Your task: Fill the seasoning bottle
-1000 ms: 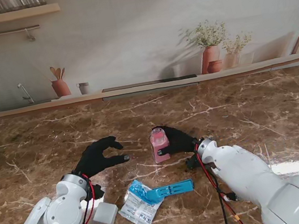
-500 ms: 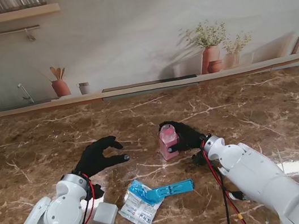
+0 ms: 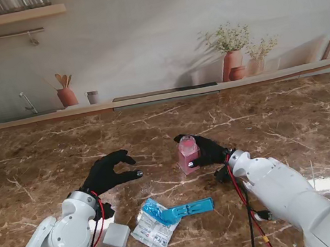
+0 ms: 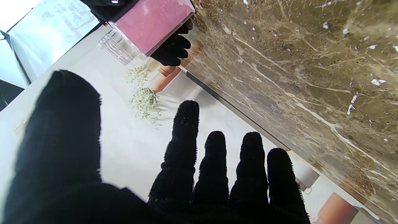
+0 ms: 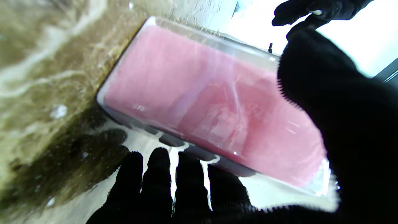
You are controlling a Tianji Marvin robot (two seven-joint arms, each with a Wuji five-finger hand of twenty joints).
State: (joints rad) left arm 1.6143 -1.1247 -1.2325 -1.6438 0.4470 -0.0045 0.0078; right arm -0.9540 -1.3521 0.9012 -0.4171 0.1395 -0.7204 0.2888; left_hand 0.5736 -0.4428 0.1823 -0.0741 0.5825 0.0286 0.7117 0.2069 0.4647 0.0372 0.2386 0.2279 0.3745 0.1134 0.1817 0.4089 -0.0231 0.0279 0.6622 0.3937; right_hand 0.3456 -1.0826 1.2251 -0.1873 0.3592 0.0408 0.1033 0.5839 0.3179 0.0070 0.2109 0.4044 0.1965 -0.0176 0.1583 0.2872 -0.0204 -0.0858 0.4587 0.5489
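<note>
A brown marble table top (image 3: 278,117) with pale veins fills the lower half of the stand's frame, with a bright glare patch at its lower right. Behind it a printed backdrop wall (image 3: 137,33) shows a wooden shelf (image 3: 5,18) at upper left, a terracotta utensil pot (image 3: 66,95) at mid left, and potted plants (image 3: 232,49) at mid right. A narrow ledge (image 3: 160,96) runs across the frame where wall meets table.

Two big arms with smooth, round white shells. Black knit gloves over the left hand (image 3: 111,172) and the right hand (image 3: 206,151), five fingers each, with tiny fuzzy bumps on the fingertips (image 4: 186,115). Thin red and black cables along each wrist. Maybe a small black clip there, hard to tell.
</note>
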